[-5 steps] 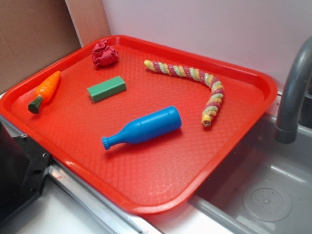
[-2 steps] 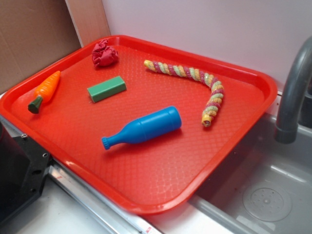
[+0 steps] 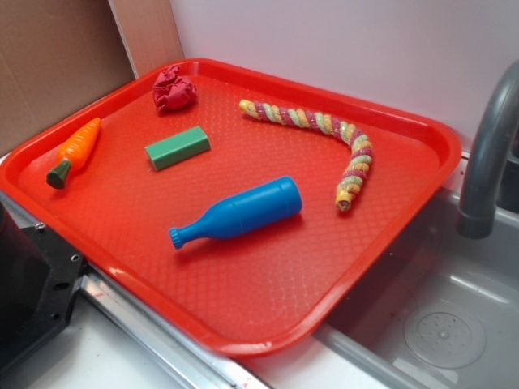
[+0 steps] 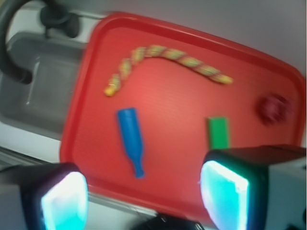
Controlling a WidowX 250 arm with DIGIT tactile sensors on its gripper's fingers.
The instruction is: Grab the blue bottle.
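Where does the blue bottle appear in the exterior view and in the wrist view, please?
Exterior: the blue bottle lies on its side near the middle of the red tray, cap toward lower left.
Wrist: the bottle lies left of centre, cap pointing down.
Shared landmark: the green block.

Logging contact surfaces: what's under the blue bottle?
The blue bottle lies on its side directly on the red tray; nothing else shows beneath, though the contact strip itself is hidden.

The blue bottle (image 3: 240, 214) is smooth, slightly glossy plastic with a ridged cap. The red tray (image 3: 268, 284) is plastic, its floor finely textured, its rim smooth and shiny. The twisted rope (image 3: 324, 134) looks fibrous.
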